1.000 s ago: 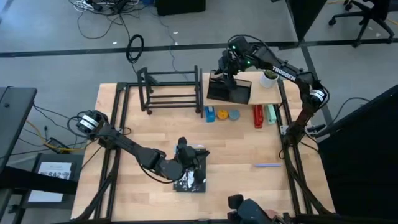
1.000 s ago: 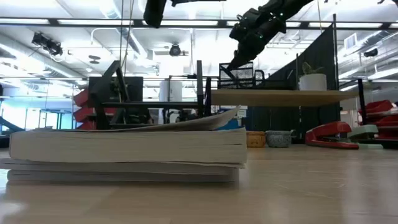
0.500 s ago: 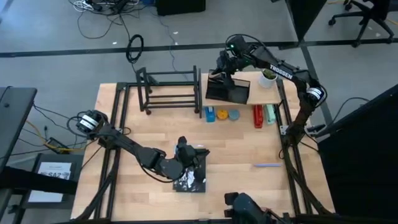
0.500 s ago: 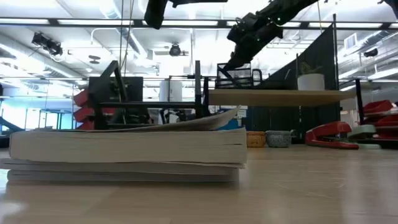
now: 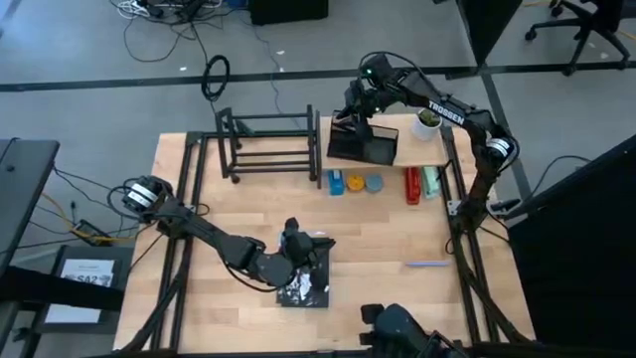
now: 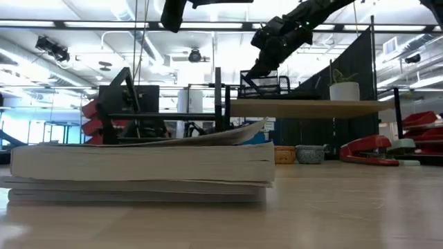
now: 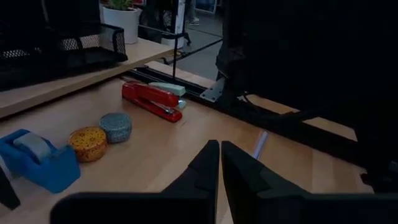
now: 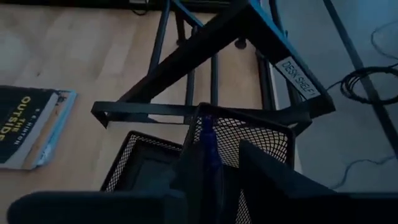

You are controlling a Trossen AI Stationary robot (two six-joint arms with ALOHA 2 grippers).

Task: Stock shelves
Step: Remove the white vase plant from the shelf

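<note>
The shelves stand at the table's far side: a black tube rack (image 5: pixel 268 141) and a wooden plank shelf (image 5: pixel 419 151) on thin legs. A black mesh organizer (image 5: pixel 366 147) and a potted plant (image 5: pixel 427 122) sit on the plank. My right gripper (image 5: pixel 355 107) hovers over the organizer's far left corner, shut on a blue pen (image 8: pixel 209 140). My left gripper (image 5: pixel 298 246) is shut with nothing between its fingers, raised above a stack of books (image 5: pixel 303 286) near the table's front edge. My right gripper pinches the blue pen (image 8: pixel 210 163) between its two fingers, which slant down from above toward the organizer. The pen lies along the fingers. Its free end (image 8: pixel 205 121) reaches the organizer's far rim (image 8: pixel 245 124); I cannot tell whether it touches.
Under the plank lie a blue tape dispenser (image 5: pixel 336 182), a yellow tin (image 5: pixel 355 183), a grey tin (image 5: pixel 373 183), a red stapler (image 5: pixel 412 186) and a green stapler (image 5: pixel 432 182). Another pen (image 5: pixel 427 264) lies on the table at the right.
My right gripper has moved a little toward the table's left and far edges with the pen. In the low view, the plank shelf with the organizer and plant has slid slightly to the left.
</note>
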